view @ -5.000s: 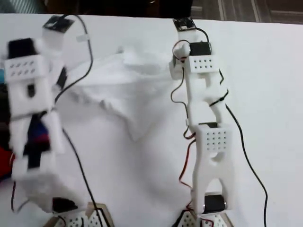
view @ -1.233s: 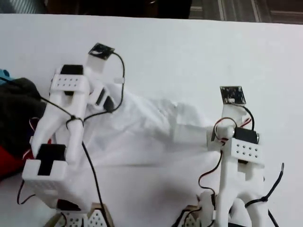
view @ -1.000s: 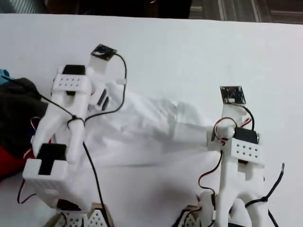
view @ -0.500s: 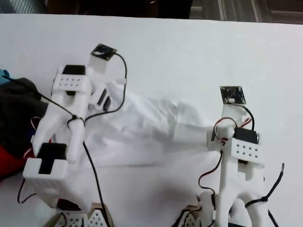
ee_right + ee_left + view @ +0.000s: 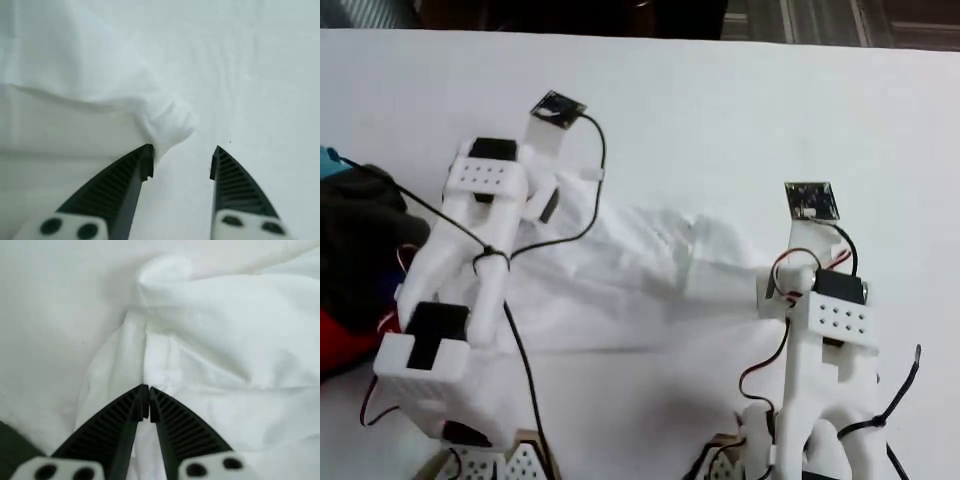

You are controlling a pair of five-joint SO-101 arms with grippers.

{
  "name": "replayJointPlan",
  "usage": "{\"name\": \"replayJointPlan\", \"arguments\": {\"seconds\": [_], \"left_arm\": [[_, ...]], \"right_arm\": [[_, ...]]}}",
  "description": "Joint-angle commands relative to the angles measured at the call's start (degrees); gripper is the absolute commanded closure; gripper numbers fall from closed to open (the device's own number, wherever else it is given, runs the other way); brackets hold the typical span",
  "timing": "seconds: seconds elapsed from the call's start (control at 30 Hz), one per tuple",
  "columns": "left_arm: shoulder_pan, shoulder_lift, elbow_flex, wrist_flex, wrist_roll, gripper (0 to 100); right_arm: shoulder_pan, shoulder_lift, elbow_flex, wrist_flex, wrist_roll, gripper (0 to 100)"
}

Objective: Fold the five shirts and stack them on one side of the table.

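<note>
On a white table [image 5: 720,90], a white shirt [image 5: 640,270] lies crumpled between two white plastic arms. In the high view its long axis runs from side to side across the table. It is tilted a little, so the end by the left arm [image 5: 470,260] sits farther from the arm bases than the end by the right arm [image 5: 830,330]. The cloth is thin, soft and matte, almost the same white as the table, and it is gathered into long shallow folds that follow that same axis. The edge nearest the bases spreads out flatter. The left gripper [image 5: 145,402] has black, tapered jaws with ribbed inner faces, set in white mounts with round screw holes. Its jaws are pressed together at the tips, pinching a thin fold of the shirt, and a straight crease runs away from the pinch toward a small rounded bulge of cloth. The right gripper [image 5: 182,155] has the same black ribbed jaws, but they are spread apart. The shirt's other end, a soft rolled knob of cloth, lies just beside one jaw tip, and bare table shows between the jaws. Thin black and red cables [image 5: 588,205] loop along both arms. At the table's edge beside the left arm sits a heap of clothes [image 5: 355,250], mostly black and fuzzy, with red below and a bit of blue above.
</note>
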Motion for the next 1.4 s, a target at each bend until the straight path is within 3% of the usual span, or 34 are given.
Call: {"name": "replayJointPlan", "arguments": {"seconds": [0.0,0.17,0.37,0.67,0.8,0.9,1.07,1.37], "left_arm": [[-0.09,-1.05,-2.68,-0.53,-0.44,97],[0.09,-0.35,-2.15,-0.79,-0.44,95],[0.18,3.16,-2.68,-0.62,-0.35,77],[0.62,6.33,-2.77,-0.88,-0.35,84],[1.14,6.24,-2.77,-0.53,0.00,99],[1.14,6.15,-3.21,0.26,0.00,98],[1.05,6.15,-11.56,8.18,0.00,97],[0.00,6.24,-34.51,32.00,-0.09,97]], "right_arm": [[0.40,-1.98,-0.26,-0.75,-0.44,80.4],[0.40,-1.98,-0.26,-0.75,-0.44,80.4],[0.40,-1.98,-0.44,-0.75,-0.44,80.4],[0.40,-1.98,-0.44,-0.75,-0.44,80.4],[0.40,-1.98,-0.44,-0.75,-0.44,80.4],[0.40,-1.98,-0.44,-0.75,-0.44,80.4],[0.40,-1.98,-0.44,-0.75,-0.44,80.4],[0.22,-1.98,-0.62,-5.23,-0.62,80.4]]}}
